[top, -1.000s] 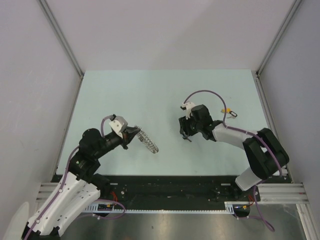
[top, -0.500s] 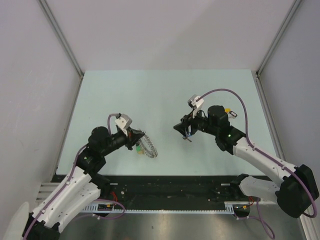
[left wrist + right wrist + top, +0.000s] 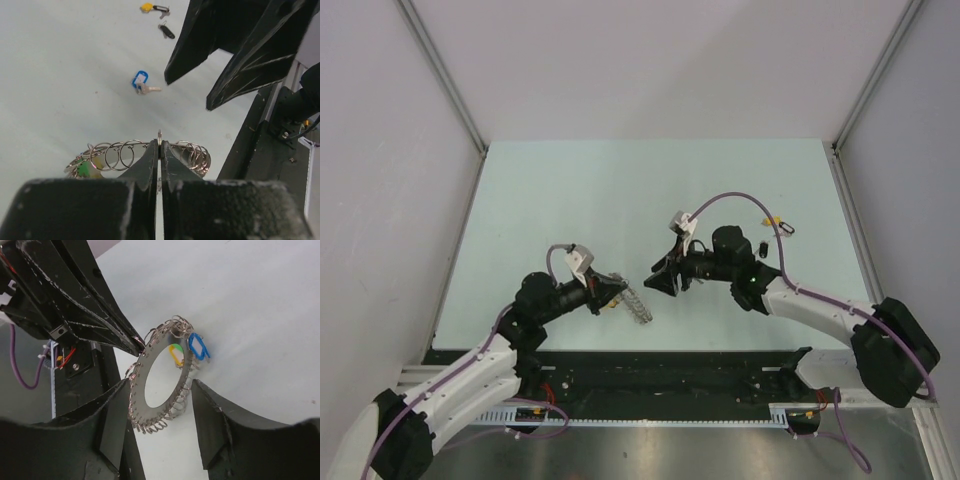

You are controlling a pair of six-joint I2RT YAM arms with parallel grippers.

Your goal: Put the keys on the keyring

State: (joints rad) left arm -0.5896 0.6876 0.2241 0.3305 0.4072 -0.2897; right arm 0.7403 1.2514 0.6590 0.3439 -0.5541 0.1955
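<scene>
**Keyring (image 3: 637, 305) pinched at the rim, three keys (image 3: 149, 89) loose on the table (image 3: 570, 190)**

One keyring, two grippers and three loose keys are in view. The left gripper (image 3: 612, 292) is clamped tight on the keyring's rim. Its two fingers (image 3: 150, 162) are pressed together with a wire loop at their tips, and they hold the keyring up on edge. Whether the lower rim touches the table cannot be told. The right gripper (image 3: 658, 284) stands just right of the keyring with its jaws well apart, gripping nothing.

The keyring is a flat silver-grey band with a large round hole. Its outer edge is lined all round with small wire loops. Three plastic tags hang at the rim: one blue tag (image 3: 198, 346), one yellow tag (image 3: 176, 356) and one green tag (image 3: 86, 169).

Of the loose keys, the blue-tagged key (image 3: 141, 80) lies nearest, on the table just past the keyring. The black-tagged key (image 3: 761, 247) and the yellow-tagged key (image 3: 778, 224) lie near each other, well to the right of the keyring.
</scene>
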